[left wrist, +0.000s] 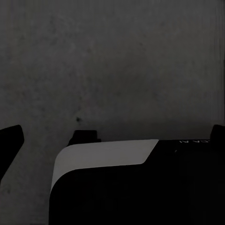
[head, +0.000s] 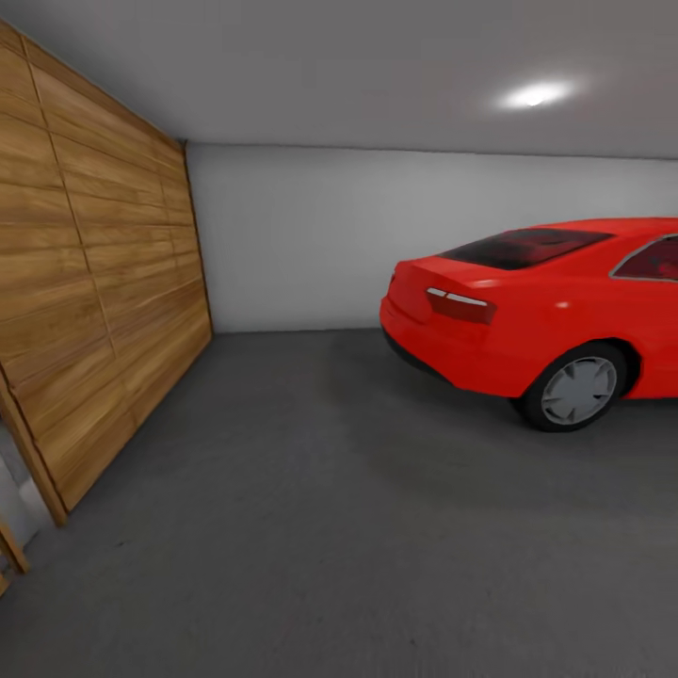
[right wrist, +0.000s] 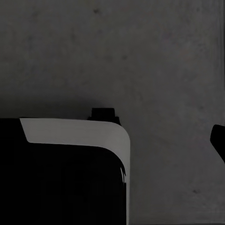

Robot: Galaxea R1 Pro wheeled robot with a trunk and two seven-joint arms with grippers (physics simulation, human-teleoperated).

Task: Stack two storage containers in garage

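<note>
Head view puts you in the garage by the red car (head: 537,311), floor (head: 311,527) without containers, claw states untellable.

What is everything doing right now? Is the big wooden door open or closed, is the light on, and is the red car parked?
wooden door: closed, panels flat along the wall.
ceiling light: on, glowing.
red car: parked on the floor, wheels down, rear end facing the open space.
floor: dark grey concrete, bare where it shows in the head view.
left gripper: cannot tell if open or shut.
right gripper: cannot tell if open or shut.
</note>
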